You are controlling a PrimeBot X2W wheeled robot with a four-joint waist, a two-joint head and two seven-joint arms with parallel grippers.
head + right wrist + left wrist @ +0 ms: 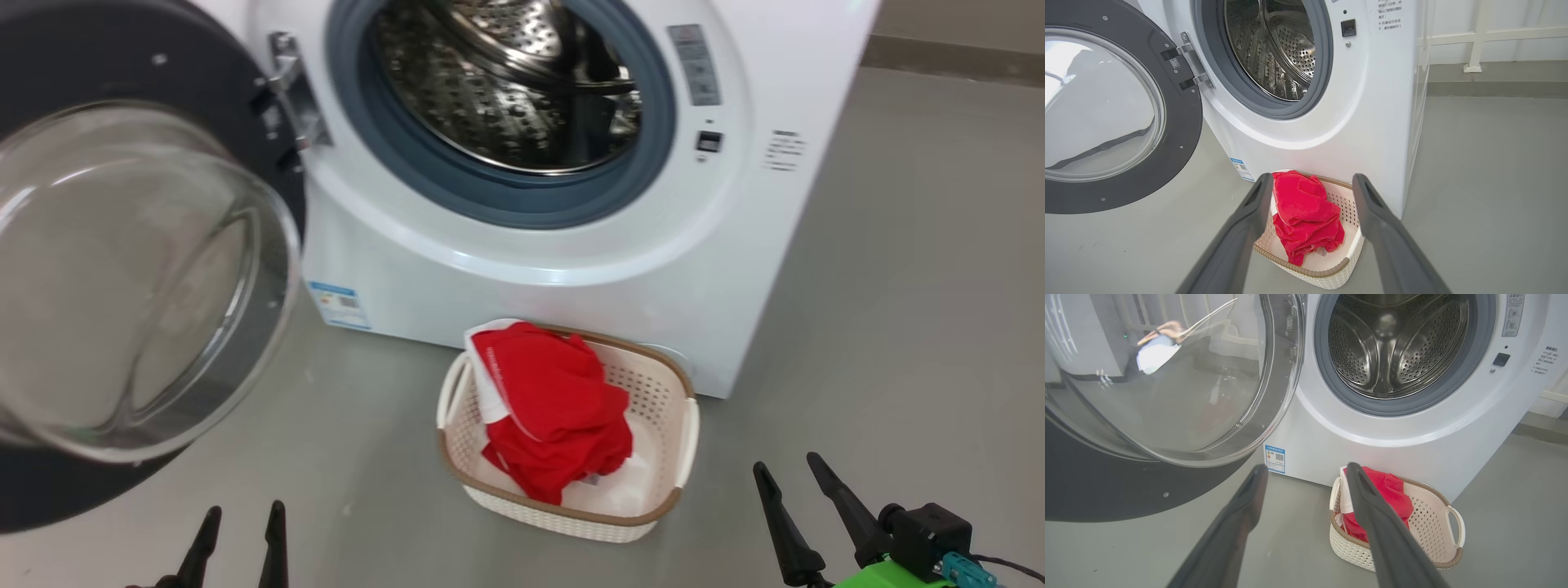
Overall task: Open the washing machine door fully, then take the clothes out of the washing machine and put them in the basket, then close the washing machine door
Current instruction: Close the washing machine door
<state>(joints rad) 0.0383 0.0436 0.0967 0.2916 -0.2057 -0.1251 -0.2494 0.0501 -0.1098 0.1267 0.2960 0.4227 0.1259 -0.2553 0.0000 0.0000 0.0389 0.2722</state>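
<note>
Clothes (555,400) sit in the lower-centre basket (571,523). The left gripper (245,508) and right gripper (785,462) gape empty. The likely next move is pushing the upper-left washing machine door (122,286) shut.

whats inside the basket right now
The red clothes with white trim lie heaped in the basket, mostly on its left side; part of its bottom shows bare. Whatever lies under the heap is covered.

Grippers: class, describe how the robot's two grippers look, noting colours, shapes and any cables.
Both the left gripper and the right gripper have two long, slim, dark grey fingers tapering to pointed tips. Behind the right one sit a black boxy block, a bright green part and a teal connector with a thin black cable.
</note>
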